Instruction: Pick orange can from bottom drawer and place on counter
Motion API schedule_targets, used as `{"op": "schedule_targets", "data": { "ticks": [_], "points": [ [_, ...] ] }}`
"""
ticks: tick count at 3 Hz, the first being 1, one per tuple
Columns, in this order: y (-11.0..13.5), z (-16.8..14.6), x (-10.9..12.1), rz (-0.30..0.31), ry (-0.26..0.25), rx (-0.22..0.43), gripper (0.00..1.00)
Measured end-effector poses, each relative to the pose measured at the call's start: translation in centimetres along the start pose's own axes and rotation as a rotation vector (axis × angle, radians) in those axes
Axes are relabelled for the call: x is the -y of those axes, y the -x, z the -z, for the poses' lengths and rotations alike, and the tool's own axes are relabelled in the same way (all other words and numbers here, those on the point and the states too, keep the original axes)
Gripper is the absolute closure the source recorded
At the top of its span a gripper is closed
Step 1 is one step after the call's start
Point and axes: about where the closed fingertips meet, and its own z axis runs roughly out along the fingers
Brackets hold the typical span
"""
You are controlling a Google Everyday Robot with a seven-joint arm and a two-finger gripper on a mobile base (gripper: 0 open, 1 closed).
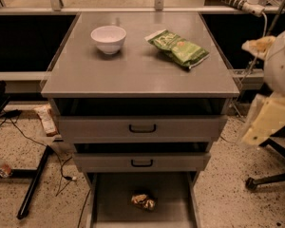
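The orange can (143, 201) is a small, shiny, crinkled orange-gold and brown object. It lies on the floor of the open bottom drawer (114, 198), near the middle. The counter (137, 68) is the flat grey cabinet top above it. My gripper (262, 122) shows as a blurred cream and white shape at the right edge. It is beside the cabinet at a height above the counter, well above and to the right of the can, and touches nothing.
A white bowl (108, 38) and a green snack bag (178, 47) sit on the counter. Two upper drawers (142, 127) stand slightly open, with black handles. Cables and a stand leg (33, 186) lie on the floor at left, and a chair base (268, 179) at right.
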Motion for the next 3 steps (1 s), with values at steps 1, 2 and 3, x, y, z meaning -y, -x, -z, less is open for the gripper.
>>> {"op": "schedule_targets", "data": {
  "ticks": [1,2,3],
  "points": [
    [-2.1,-4.3,-2.5,0.002,0.02,0.04,0.0],
    [-4.6,-9.3,-5.3,0.038,0.06,0.082,0.0],
    [-4.6,-9.3,-5.3,0.037,0.061,0.082,0.0]
  ]
}}
